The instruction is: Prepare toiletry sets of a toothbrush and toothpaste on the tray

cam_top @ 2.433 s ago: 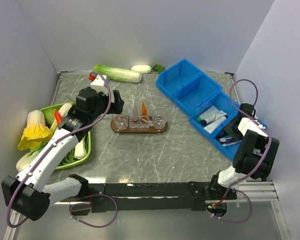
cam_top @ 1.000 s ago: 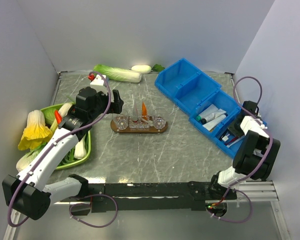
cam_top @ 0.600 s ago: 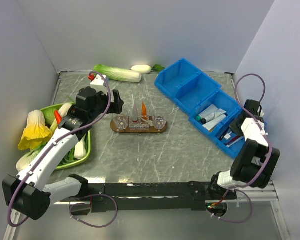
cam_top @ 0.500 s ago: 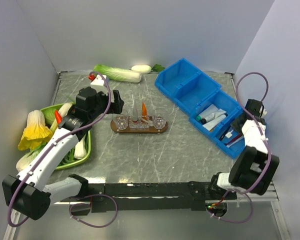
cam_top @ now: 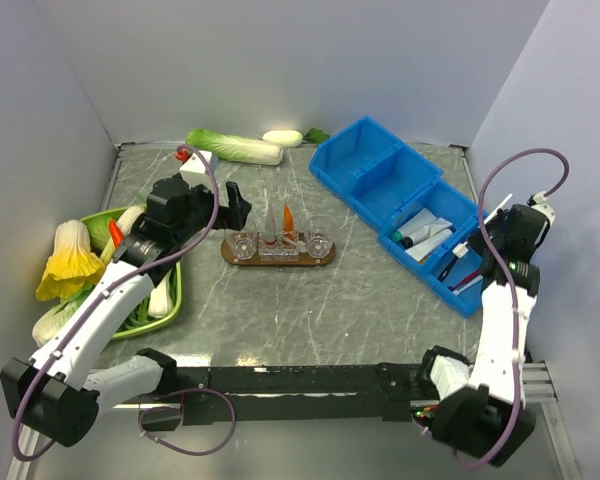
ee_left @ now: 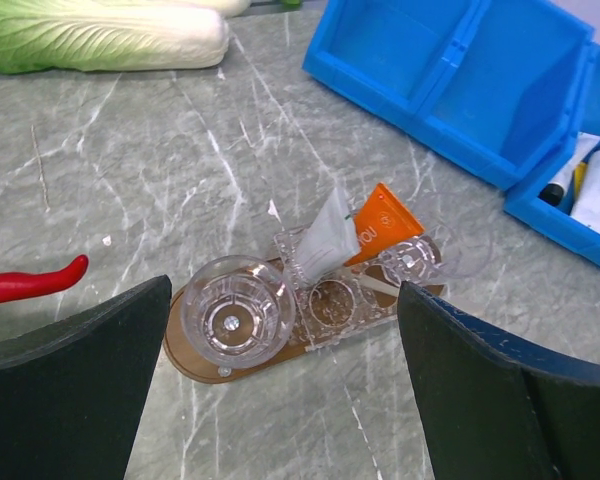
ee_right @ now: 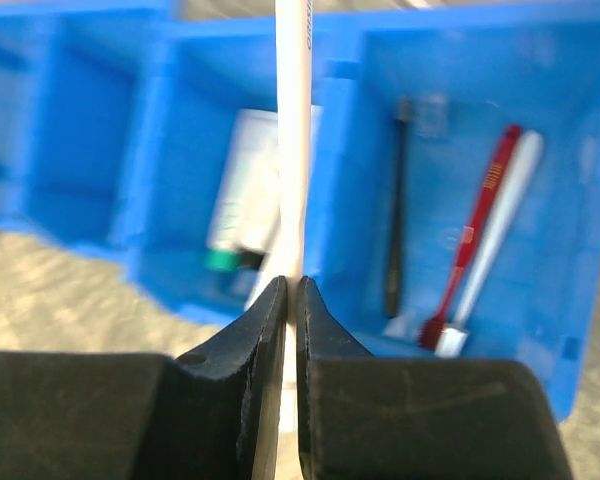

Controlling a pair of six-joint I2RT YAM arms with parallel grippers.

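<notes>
The grey marbled worktop (cam_top: 310, 300) carries a blue divided bin (cam_top: 365, 165) at the right and the dark-brown tray (ee_left: 195, 362) near the middle (clear cups (ee_left: 237, 308) stand on it). The left tool (ee_left: 285, 290) is spread wide above the tray. The right tool (ee_right: 289, 300) is pinched on a white toothbrush (ee_right: 296, 120) over the bin. The orange toothpaste (ee_left: 380, 225) is seen tilted on the tray.

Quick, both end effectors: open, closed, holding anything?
Left end effector: open, holding nothing.
Right end effector: closed on the toothbrush.
</notes>
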